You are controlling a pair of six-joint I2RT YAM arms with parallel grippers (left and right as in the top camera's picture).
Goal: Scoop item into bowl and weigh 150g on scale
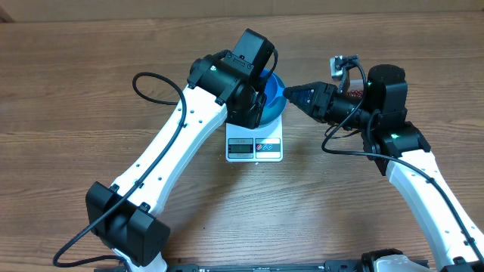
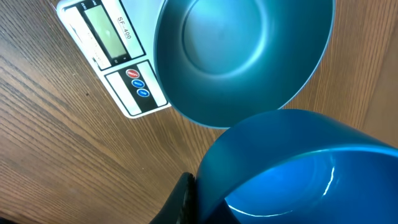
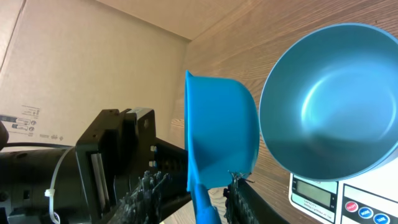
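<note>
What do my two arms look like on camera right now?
The left arm and right arm have white links, black joint housings and looping black cables. A green light glows on the right arm. The right hand is black with ribbed fingers.

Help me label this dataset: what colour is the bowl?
Bright blue. The bowl shows best in the right wrist view.

bowl (image 1: 276, 109) mostly under arm, scale (image 1: 255, 147) display unreadable

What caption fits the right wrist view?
Fingers hold the scoop beside the empty bowl on the scale.
</note>
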